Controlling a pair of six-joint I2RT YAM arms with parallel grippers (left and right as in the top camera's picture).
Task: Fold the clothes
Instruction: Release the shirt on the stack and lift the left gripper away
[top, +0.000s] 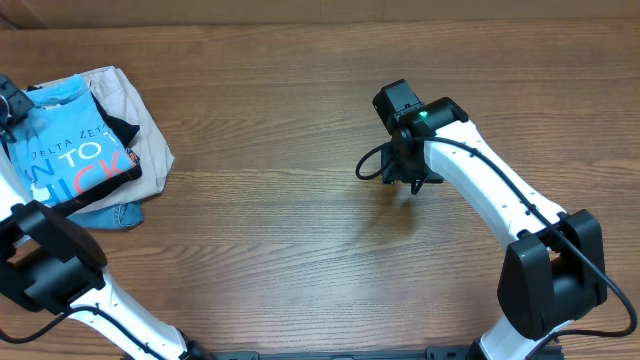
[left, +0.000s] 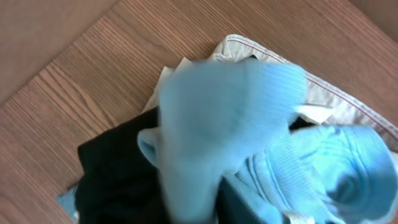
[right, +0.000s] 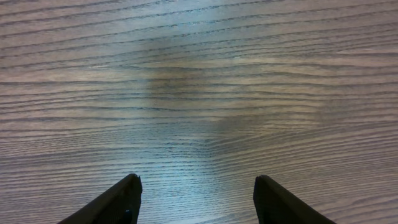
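The light blue T-shirt (top: 68, 160) with white and red lettering lies in a pile at the table's far left. My left gripper (top: 9, 106) is at the pile's upper left corner. In the left wrist view a blurred fold of the T-shirt (left: 230, 118) rises right up to the camera and hides the fingers; it looks pinched between them. My right gripper (top: 405, 180) hovers over bare wood near the table's middle. It is open and empty, with both fingers showing in the right wrist view (right: 196, 190).
A black garment (top: 112, 126) lies under the T-shirt and also shows in the left wrist view (left: 112, 168). A beige garment (top: 138, 108) with a stitched edge (left: 348, 99) lies beneath and to the right. Wooden table (top: 300, 250) stretches between the arms.
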